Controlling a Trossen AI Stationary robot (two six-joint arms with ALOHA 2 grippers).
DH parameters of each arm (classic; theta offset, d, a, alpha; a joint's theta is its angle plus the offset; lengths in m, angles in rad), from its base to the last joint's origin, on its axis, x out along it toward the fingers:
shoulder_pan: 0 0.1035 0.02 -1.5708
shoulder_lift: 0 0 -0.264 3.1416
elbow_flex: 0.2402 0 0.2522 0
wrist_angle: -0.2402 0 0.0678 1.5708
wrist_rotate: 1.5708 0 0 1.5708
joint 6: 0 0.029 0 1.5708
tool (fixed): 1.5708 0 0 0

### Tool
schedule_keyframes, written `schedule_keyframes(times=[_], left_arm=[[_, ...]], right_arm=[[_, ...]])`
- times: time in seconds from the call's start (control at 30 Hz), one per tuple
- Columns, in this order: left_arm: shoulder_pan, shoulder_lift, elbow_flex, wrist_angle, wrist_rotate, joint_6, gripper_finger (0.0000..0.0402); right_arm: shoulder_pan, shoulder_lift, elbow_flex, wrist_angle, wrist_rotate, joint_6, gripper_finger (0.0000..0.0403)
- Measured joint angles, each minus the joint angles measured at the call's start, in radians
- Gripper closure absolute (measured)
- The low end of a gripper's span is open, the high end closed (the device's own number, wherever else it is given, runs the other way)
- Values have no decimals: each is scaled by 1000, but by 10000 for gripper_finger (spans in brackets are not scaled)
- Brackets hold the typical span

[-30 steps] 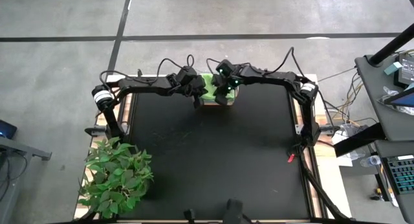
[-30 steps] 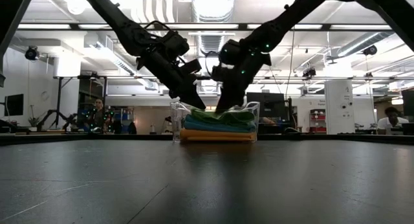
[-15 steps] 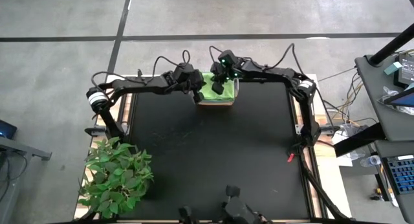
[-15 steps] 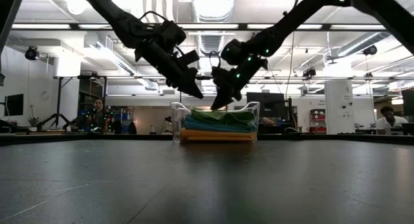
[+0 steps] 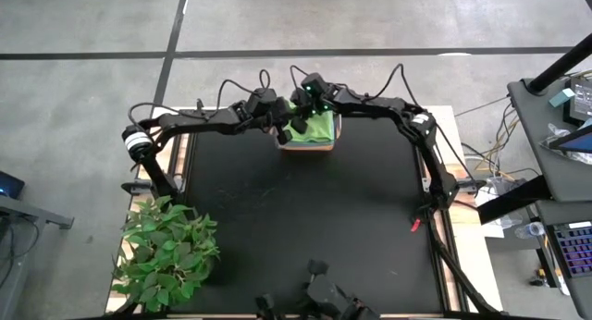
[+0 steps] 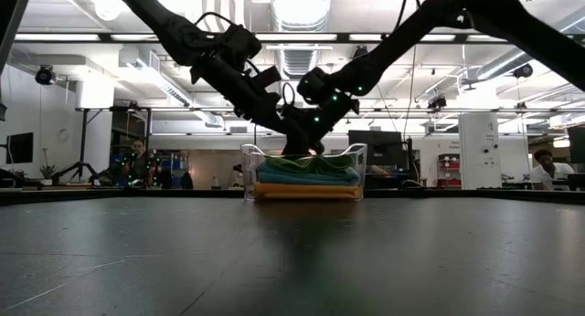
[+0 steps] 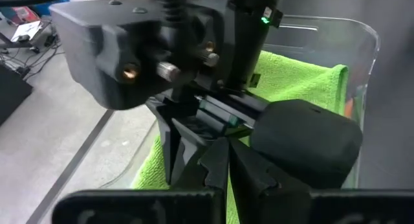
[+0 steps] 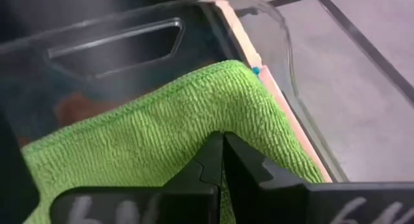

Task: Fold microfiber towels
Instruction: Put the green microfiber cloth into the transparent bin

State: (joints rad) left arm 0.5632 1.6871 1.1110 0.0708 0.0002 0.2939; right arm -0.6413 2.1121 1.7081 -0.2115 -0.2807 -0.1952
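At the far edge of the matte black table (image 5: pixel 305 227) stands a clear plastic bin (image 6: pixel 304 172) with rounded corners and a slot handle moulded into its wall, and in it the microfiber towels lie as a flat, soft stack. The lime green towel (image 8: pixel 187 130) is on top, its surface a fine nubbly loop pile with a stitched hem along the edge; in the low view a teal towel (image 6: pixel 306 178) and a yellow-orange towel (image 6: pixel 306 192) show as bands beneath it. Both arms reach in over the bin from either side. The left gripper (image 7: pixel 223 162) hangs just above the green cloth, its hard dark fingers pressed together on nothing. The right gripper (image 8: pixel 222 160) is right beside it, its fingers likewise clenched tip to tip just over the lime pile, holding no fold of it. A leafy green plant (image 5: pixel 168 251) stands at the table's near left corner.
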Motion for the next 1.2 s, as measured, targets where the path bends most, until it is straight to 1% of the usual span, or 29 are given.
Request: schedule_keyframes(times=[0.13,0.23,0.4,0.53,0.73,0.9,0.97,1.03,1.2], left_arm=[[1,-1,0,1,-4,0,402],[0,-1,-5,-10,-7,0,402],[0,-1,-5,-28,-8,-1,402],[0,-1,-4,-27,-10,0,402],[0,-1,-2,-26,-10,0,402],[0,-4,-2,-26,-10,0,402],[0,-5,-1,-26,-10,0,402],[-1,-5,1,-25,-9,1,402],[-1,-6,-4,-3,-9,-6,402]], right_arm=[[-1,0,-5,39,-34,24,394],[-4,-26,-5,-24,-35,-1,394],[-12,-98,10,-183,-38,-49,394],[-13,-100,-11,-240,-33,-64,394],[-4,-81,-78,-85,-36,-25,394],[9,-27,-84,-15,-19,-5,394],[14,-18,-77,22,-38,13,394],[21,-8,-74,48,-34,17,394],[22,-3,-61,71,-41,48,394]])
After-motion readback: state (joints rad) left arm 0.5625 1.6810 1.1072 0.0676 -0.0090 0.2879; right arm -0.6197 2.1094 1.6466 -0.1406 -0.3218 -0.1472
